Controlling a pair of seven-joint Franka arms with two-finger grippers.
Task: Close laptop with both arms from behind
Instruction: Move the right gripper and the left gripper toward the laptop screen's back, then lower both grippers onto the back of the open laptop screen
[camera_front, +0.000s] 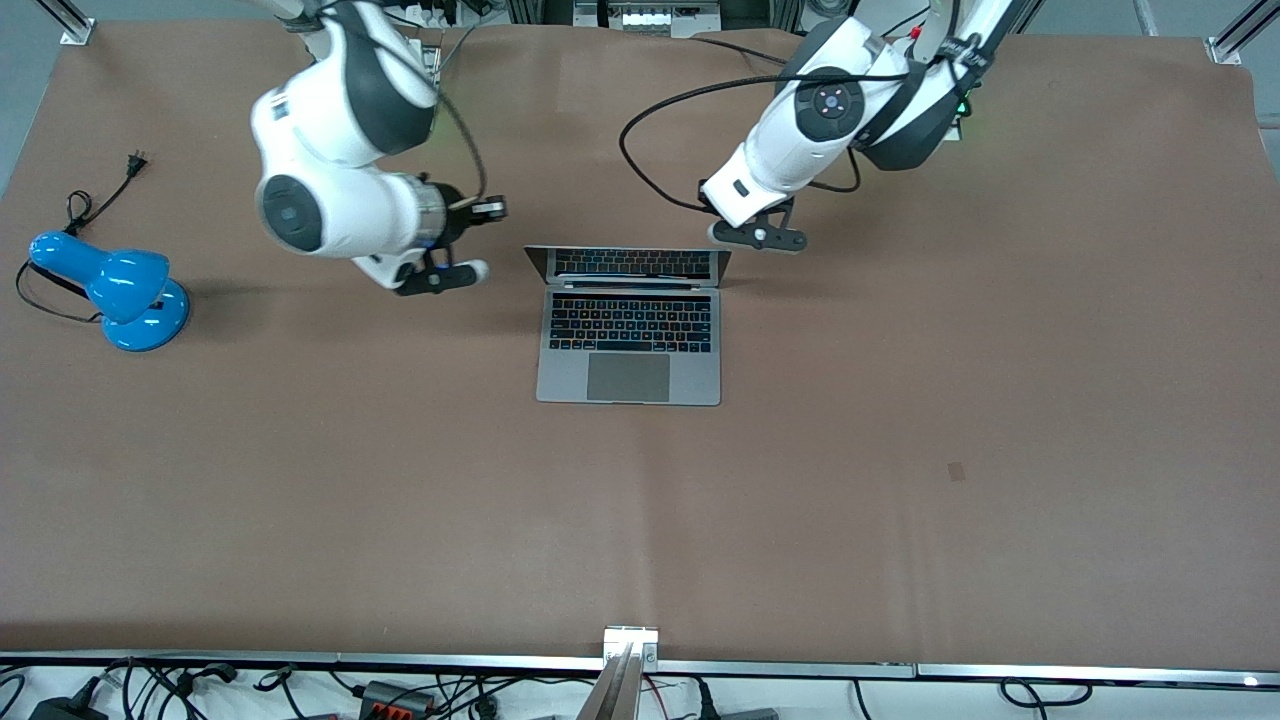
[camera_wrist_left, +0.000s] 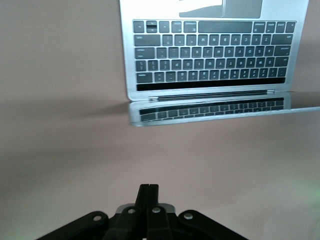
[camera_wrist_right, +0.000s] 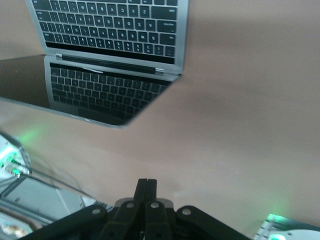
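- While the laptop (camera_front: 629, 325) sits open mid-table, screen leaning back toward the bases, nothing touches it yet.
- Lamp (camera_front: 110, 290): at the right arm's end, well clear; no concern.
- Right gripper (camera_front: 440, 275): fingers pressed together, high beside the screen edge. Risk: it passes the lid corner and misses.
- Left gripper (camera_front: 757, 236): fingers together too, just beside the other corner. Risk: uneven pushes twist the lid, or skid the laptop toward the front camera.
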